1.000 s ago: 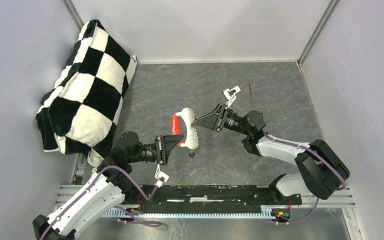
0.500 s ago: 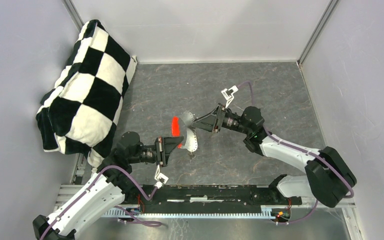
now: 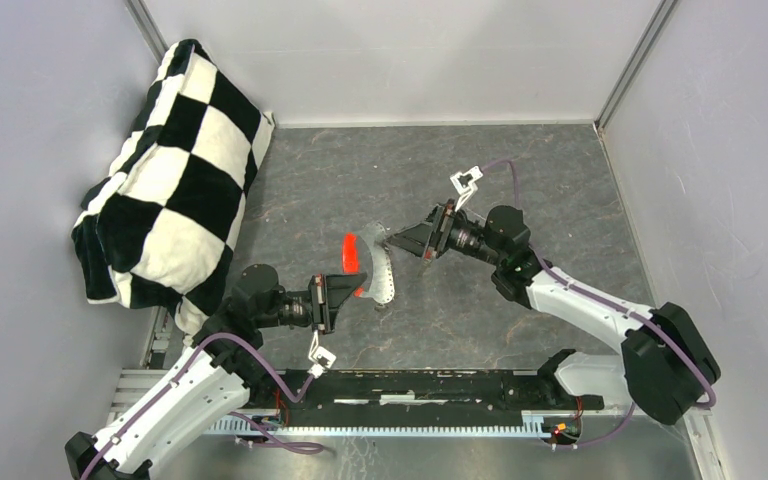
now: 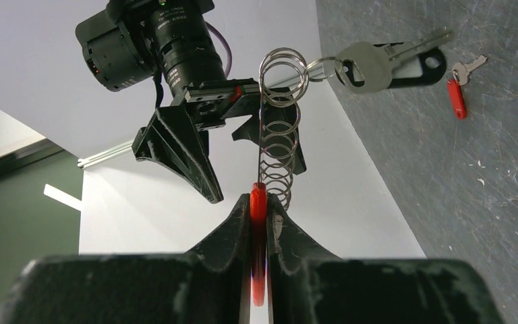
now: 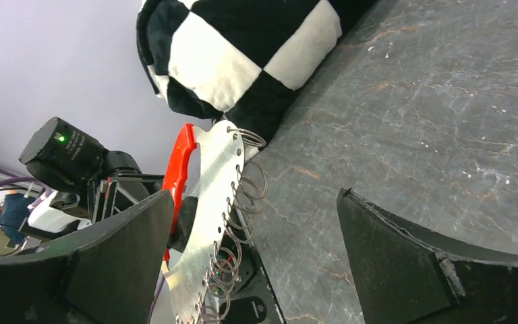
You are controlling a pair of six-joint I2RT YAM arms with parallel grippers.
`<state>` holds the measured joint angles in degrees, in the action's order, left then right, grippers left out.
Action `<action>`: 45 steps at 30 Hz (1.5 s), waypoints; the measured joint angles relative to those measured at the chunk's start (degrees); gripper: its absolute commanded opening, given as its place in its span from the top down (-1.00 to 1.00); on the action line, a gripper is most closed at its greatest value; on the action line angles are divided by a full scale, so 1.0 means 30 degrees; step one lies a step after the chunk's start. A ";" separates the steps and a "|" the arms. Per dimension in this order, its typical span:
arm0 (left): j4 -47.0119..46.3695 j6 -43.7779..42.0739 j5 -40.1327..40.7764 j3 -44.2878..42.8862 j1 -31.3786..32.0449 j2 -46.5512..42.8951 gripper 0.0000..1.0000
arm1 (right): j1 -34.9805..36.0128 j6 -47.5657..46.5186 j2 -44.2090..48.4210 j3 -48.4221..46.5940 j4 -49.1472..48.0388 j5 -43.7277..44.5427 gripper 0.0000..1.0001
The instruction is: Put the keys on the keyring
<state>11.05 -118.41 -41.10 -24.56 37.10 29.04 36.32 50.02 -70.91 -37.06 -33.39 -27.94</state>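
**A:** Top view. The left gripper (image 3: pixel 353 292) pinches the keyring (image 3: pixel 381 272) by its red band. The right gripper (image 3: pixel 392 242), jaws spread wide and holding nothing, stands just beside the keyring's far end. The keyring appears to be held clear of the table (image 3: pixel 520 180).

**B:** And the left wrist view?

**A:** Fingers (image 4: pixel 231 235) are pressed together on the red band. A silver key (image 4: pixel 367 64) and the black key (image 4: pixel 408 75) appear to hang from the keyring's end loop. The red key (image 4: pixel 456 96) lies on the table beyond that loop, apart from it.

**B:** Right wrist view?

**A:** Spread fingers (image 5: pixel 114 256) flank the keyring, with the pillow (image 5: pixel 243 54) behind it.

**B:** Which step is this?

**A:** Probably the black key is on and the red key is still to do. Next, the right gripper must take hold of the keyring. It is thin, so it needs a precise pinch.
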 measured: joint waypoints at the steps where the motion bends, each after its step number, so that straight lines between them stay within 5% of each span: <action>1: 0.0000 0.0000 0.0000 0.0000 0.0000 0.0000 0.96 | 0.0000 0.0219 -0.0117 0.0000 -0.0313 -0.0022 -0.92; 11: -0.0007 0.0000 0.0000 0.0000 0.0000 0.0058 0.96 | 0.0401 0.3257 -0.2499 0.0007 -0.4787 -0.1195 -0.33; 17: -0.0036 0.0000 -0.0007 0.0000 0.0000 0.0073 0.96 | 0.0525 0.4721 -0.3279 0.0000 -0.6696 -0.1632 0.34; 22: -0.0313 -0.0007 -0.0007 0.0044 0.0000 0.0066 0.92 | 0.0525 0.6193 -0.4444 0.0000 -0.8619 -0.1756 0.65; 23: -0.0321 -0.0015 -0.0007 0.0066 0.0000 0.0066 0.81 | 0.0539 0.6419 -0.4590 0.0000 -0.8757 -0.1770 0.72; 28: -0.0270 -0.0087 0.0087 0.0168 0.0007 0.0051 -0.40 | 0.0539 0.6302 -0.4626 -0.0102 -0.8947 -0.1967 0.91; 32: 0.0357 -0.0284 0.0379 0.0328 0.0015 0.0051 -0.98 | 0.0663 0.3818 -0.3942 -0.0743 -0.7140 -0.2404 0.94; 38: 0.4481 0.0648 0.1049 -0.0823 0.0015 0.0197 -1.00 | 0.0736 -0.4408 -0.0969 -0.2237 -0.0838 -0.2419 0.95; 45: 0.7992 0.7563 0.0087 -0.3759 0.0015 0.0372 -1.00 | 0.0736 -1.2859 0.1778 -0.2382 0.4670 -0.1588 0.95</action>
<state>35.03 -95.72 -40.84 -35.83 37.15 30.15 38.52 11.44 -65.58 -44.21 -19.38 -32.71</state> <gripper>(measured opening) 0.995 0.075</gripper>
